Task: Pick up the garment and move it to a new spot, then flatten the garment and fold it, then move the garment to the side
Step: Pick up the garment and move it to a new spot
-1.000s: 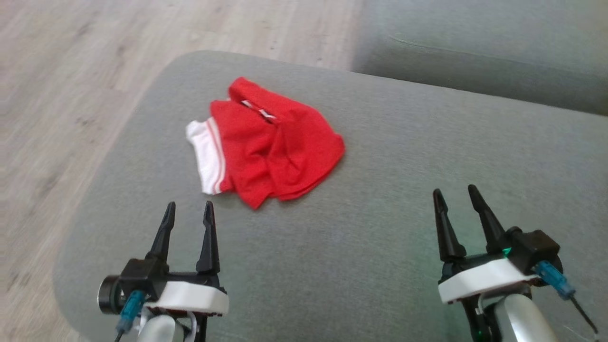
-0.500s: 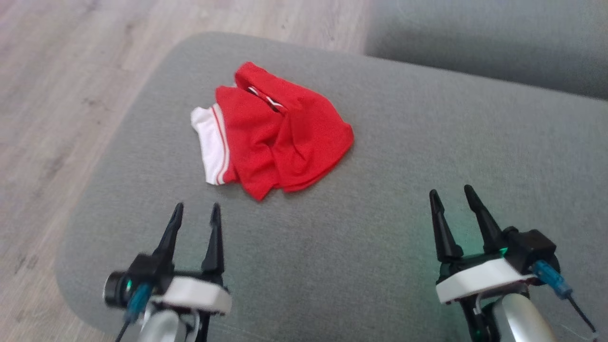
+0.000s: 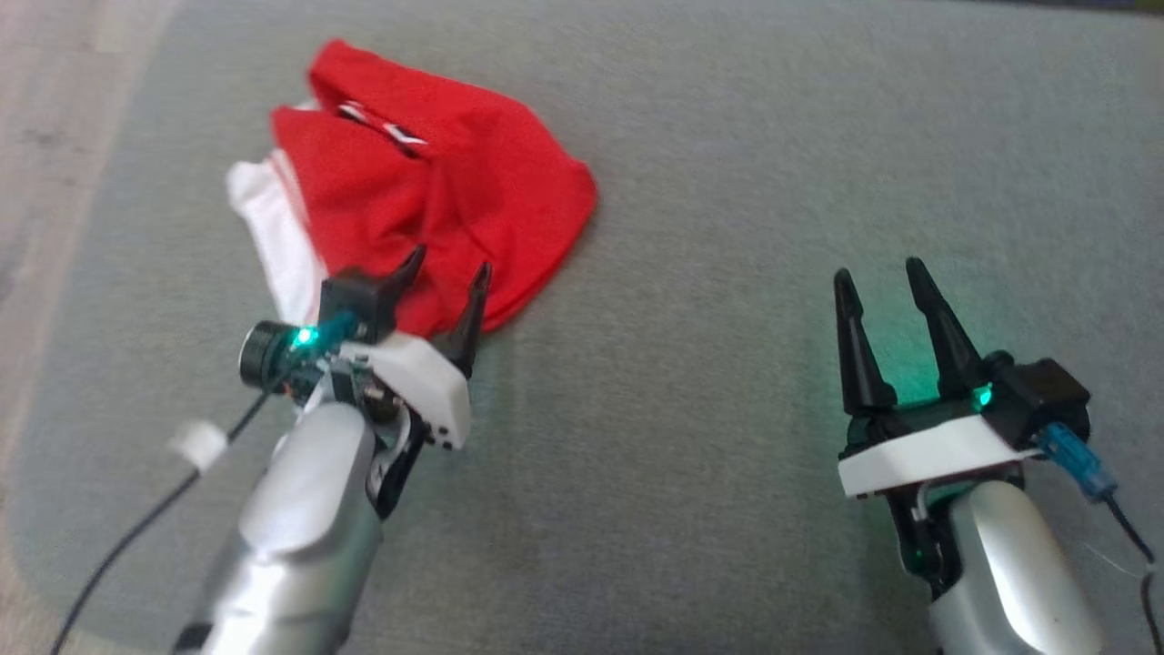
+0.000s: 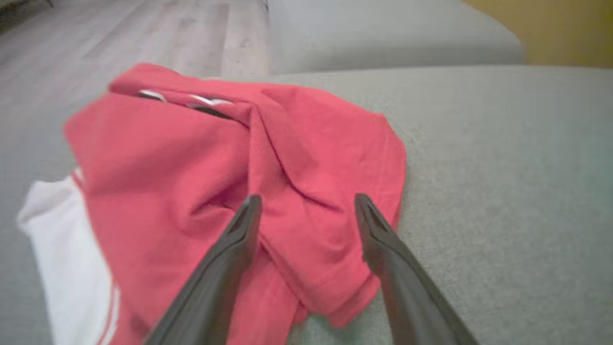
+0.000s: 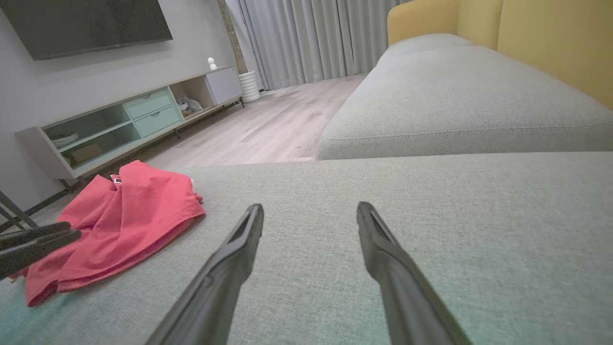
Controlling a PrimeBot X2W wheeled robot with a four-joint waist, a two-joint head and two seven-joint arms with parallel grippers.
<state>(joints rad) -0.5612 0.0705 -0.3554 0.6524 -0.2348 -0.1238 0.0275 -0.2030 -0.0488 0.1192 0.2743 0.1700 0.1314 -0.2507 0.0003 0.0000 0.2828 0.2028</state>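
Head view: the red garment (image 3: 436, 182) with a white banded edge lies crumpled on the grey sofa cushion (image 3: 727, 164). It is toward the cushion's left side, near the edge by the wood floor (image 3: 36, 109). It is not flattened or folded — loose creases run through it, and a striped trim shows at the far fold.

Left gripper (image 3: 450, 262): I read the jaws as wide apart, gripping nothing. The fingertips sit over the garment's near edge. In the left wrist view both fingers frame a ridge of red cloth. I cannot tell whether the tips touch the fabric.

Right gripper (image 3: 878, 270): jaws also wide and empty, above bare cushion well to the right of the garment.

Right wrist view — a second grey cushion (image 5: 455, 96) lies beyond, with a yellow backrest (image 5: 550, 43) on the right. A low media cabinet (image 5: 134, 120) stands against the wall across the floor.
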